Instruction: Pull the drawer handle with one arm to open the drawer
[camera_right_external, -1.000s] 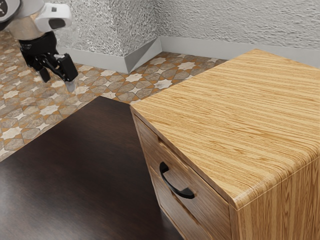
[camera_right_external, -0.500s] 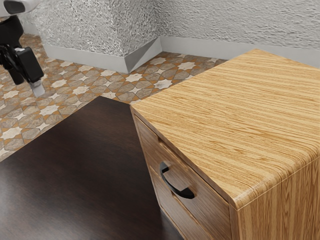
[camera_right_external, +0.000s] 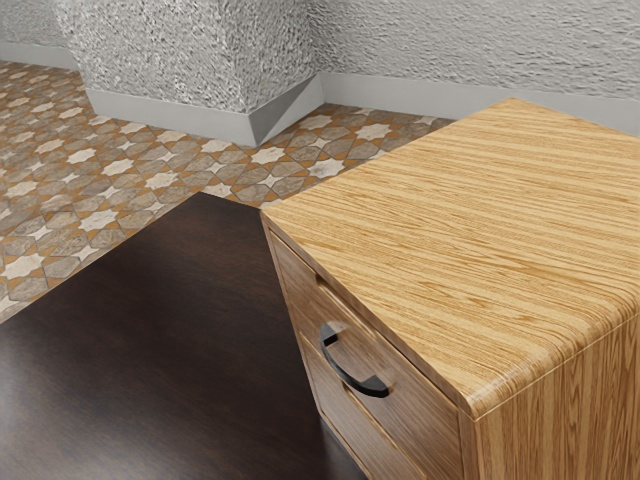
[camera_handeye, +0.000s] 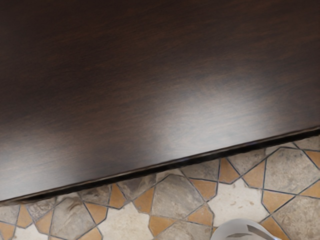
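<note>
The pulling is not yet done. The drawer (camera_right_external: 405, 395) looks shut, flat in the front of the light wood cabinet (camera_right_external: 470, 230) on the dark desk (camera_right_external: 160, 350). Its black handle (camera_right_external: 350, 364) is a curved bar, and nothing touches it. I cannot tell if the hand is wide or narrow. Reaching, grabbing and pulling are all left

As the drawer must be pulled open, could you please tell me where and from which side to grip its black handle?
I would grip the drawer handle at mid-span, where its bar bows off the drawer front and leaves a gap. Come in from over the dark table, closing the hand on it from above and below, since it runs level.
</note>
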